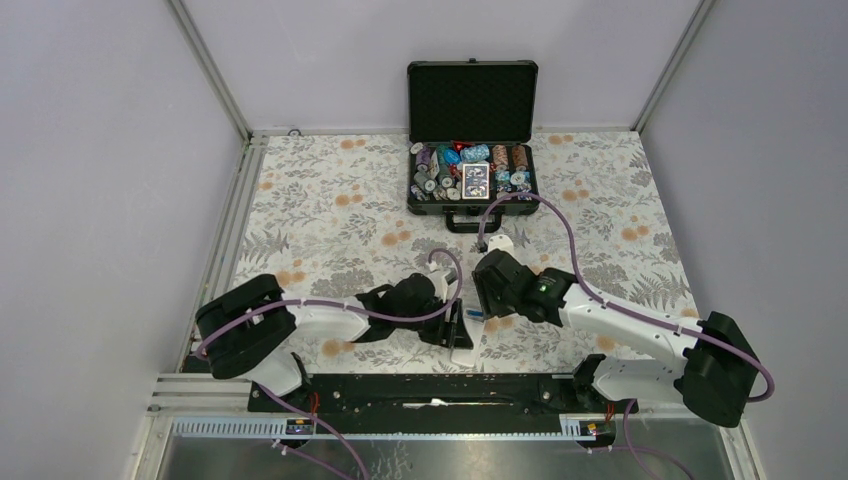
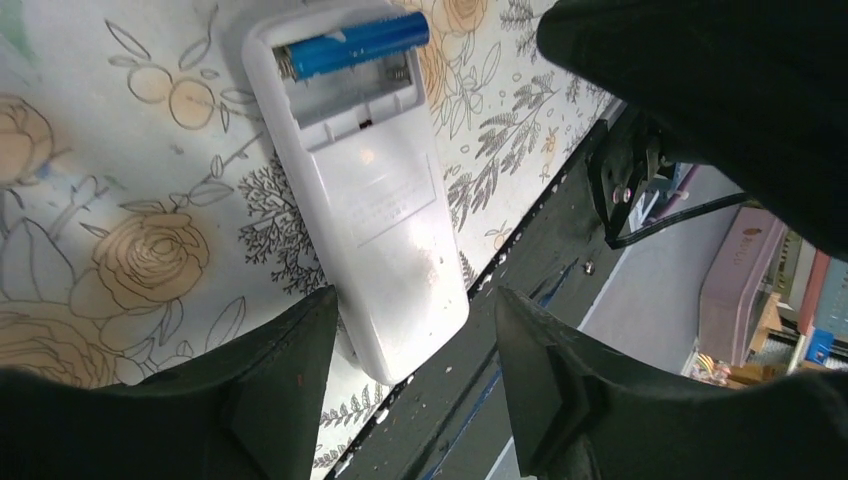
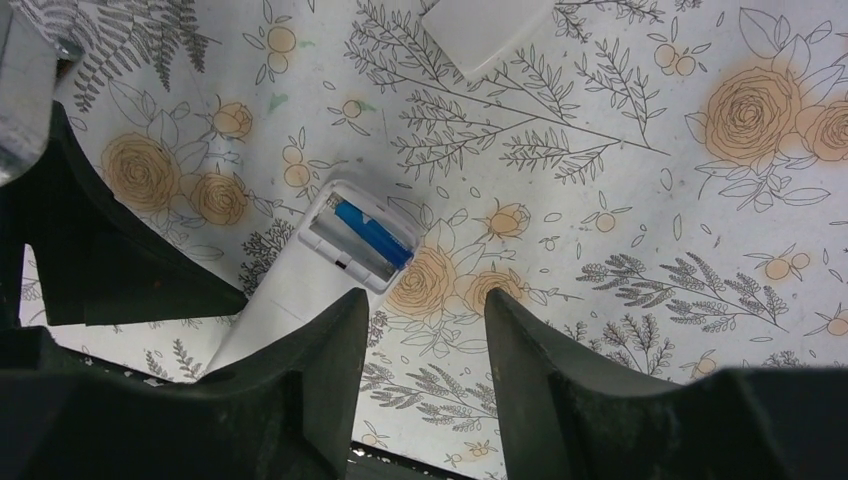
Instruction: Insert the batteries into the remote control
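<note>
Left gripper [image 2: 415, 298] jaws are held apart, with the near end of the remote control [image 2: 385, 210] lying back-up between them. One finger [image 2: 290, 370] appears to touch the remote's edge and a gap is left at the other, so nothing is clamped. Ahead of the fingers, at the remote's far end, the open battery compartment [image 2: 345, 85] is seen with a blue battery [image 2: 350, 45] in its farther slot; the nearer slot looks empty. Right gripper [image 3: 425, 300] is likewise parted and empty, held above the tablecloth [image 3: 620, 200], with the compartment just ahead and to the left of its fingertips.

One end of the blue battery seems to ride over the compartment wall, so it is judged not fully seated. If it is pressed off-line, it could be flipped out and sent rolling across the cloth. Since the remote is not gripped, a push at the compartment could slide or turn it. Its near end lies just short of the dark rail beneath the left gripper, where it could be tipped.

A second battery is not found in any view. Polarity marks and spring contact cannot be made out. Farther ahead of the right gripper, a flat white piece [image 3: 485, 35] is cut off by the frame edge; it may be the cover, but this cannot be confirmed. From above, the compartment shows between both grippers.
</note>
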Controlling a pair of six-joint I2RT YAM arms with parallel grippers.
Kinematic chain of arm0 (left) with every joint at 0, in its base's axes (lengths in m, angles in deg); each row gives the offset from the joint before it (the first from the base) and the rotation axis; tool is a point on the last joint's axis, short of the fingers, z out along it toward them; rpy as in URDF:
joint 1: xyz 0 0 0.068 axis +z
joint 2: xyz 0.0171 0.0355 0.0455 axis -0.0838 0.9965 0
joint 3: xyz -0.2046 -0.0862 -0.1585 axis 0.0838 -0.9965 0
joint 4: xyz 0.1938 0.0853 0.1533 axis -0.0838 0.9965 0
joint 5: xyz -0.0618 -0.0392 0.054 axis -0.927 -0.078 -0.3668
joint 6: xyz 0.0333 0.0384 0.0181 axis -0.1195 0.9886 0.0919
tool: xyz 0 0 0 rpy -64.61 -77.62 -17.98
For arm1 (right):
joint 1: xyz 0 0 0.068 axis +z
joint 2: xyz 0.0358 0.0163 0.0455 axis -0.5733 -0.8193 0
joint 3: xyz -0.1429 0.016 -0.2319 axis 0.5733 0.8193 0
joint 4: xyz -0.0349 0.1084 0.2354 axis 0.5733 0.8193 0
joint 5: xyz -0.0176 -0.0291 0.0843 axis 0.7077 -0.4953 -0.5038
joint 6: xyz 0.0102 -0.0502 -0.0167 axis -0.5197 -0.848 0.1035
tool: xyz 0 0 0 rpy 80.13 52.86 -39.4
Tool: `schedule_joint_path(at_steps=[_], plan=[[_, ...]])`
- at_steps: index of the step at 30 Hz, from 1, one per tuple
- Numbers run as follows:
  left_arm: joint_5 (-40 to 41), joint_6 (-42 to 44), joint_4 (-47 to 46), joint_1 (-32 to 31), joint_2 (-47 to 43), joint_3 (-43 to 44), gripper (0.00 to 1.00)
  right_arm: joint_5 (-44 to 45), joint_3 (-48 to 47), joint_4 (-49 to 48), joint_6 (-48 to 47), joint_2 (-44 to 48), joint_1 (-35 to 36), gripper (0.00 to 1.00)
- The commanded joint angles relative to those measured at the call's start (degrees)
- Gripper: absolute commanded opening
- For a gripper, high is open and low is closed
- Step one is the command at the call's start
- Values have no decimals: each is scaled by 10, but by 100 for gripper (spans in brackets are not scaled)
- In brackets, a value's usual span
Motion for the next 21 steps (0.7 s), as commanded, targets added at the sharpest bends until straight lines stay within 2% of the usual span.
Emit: schedule_joint_path(at_steps=[1,9,21], plan=[[50,41,37,7,-33,45,60,8,-10,-31,14,-1,-12,52],[41,67,54,64,-13,73,59,-8,4,-63,26,-4,-23,49],[4,68,29,91,65,111,54,-17,47,-75,74,18,-28,42]])
